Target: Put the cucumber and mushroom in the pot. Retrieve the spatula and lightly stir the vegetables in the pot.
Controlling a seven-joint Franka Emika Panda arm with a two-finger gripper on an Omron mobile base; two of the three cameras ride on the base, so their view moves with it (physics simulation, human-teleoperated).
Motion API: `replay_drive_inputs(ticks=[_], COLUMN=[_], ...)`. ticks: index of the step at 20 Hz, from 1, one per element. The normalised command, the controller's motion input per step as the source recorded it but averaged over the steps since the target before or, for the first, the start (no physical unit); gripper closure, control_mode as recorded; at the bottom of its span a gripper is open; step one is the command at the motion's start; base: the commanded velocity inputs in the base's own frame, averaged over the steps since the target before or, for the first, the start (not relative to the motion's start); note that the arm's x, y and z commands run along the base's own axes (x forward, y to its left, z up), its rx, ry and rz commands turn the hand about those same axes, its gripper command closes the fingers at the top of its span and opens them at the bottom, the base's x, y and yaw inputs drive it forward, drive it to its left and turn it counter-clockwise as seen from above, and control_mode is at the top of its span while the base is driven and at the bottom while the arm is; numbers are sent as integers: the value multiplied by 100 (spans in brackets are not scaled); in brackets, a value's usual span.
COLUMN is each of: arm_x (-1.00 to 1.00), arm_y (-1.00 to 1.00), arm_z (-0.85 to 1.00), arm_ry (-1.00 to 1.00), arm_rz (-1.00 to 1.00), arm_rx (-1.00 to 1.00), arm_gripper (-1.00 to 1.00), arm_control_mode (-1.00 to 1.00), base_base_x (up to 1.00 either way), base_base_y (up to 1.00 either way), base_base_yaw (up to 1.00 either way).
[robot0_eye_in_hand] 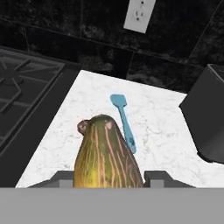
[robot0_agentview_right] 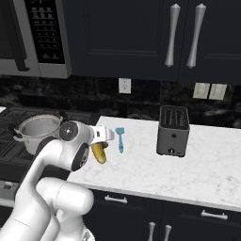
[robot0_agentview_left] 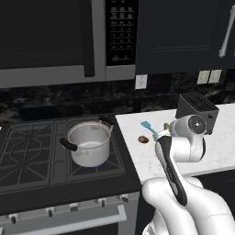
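My gripper [robot0_eye_in_hand: 107, 178] is shut on the cucumber [robot0_eye_in_hand: 106, 155], a yellowish-olive striped piece that stands up between the two fingertips. In the right base view the cucumber [robot0_agentview_right: 99, 153] hangs from the gripper [robot0_agentview_right: 100, 143] just over the white counter's left part. The mushroom [robot0_eye_in_hand: 82, 127], a small dark-brown lump, lies on the counter right behind the cucumber; from the left base it shows as the mushroom [robot0_agentview_left: 143, 139] near the stove edge. The light-blue spatula [robot0_eye_in_hand: 124, 120] lies flat beside them. The steel pot [robot0_agentview_left: 89, 142] stands on the stove to the left and looks empty.
A black toaster [robot0_agentview_right: 173, 129] stands on the counter [robot0_agentview_right: 141, 164] to the right of the spatula. The gas stove [robot0_agentview_left: 32, 151] borders the counter on the left. A microwave [robot0_agentview_left: 55, 36] and dark cabinets hang above, and a wall outlet [robot0_eye_in_hand: 140, 15] sits behind.
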Motion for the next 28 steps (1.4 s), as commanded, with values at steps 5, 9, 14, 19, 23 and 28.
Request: replay_drive_inputs(ticks=[5,9,14,19,23,28], arm_x=[0,-6,-19,-24,-15,0], arm_y=[39,58,76,88,83,72], arm_z=[84,73,49,20,1,0], arm_ry=[-9,-3,0,0,0,-3], arm_rz=[0,0,0,0,0,0], arm_rx=[6,16,11,4,1,0], arm_gripper=[100,100,100,100,100,100], arm_control_mode=[-100,-100,-100,-100,-100,-100], base_base_x=[0,0,0,0,0,0], base_base_y=[0,0,0,0,0,0], base_base_yaw=[0,0,0,0,0,0])
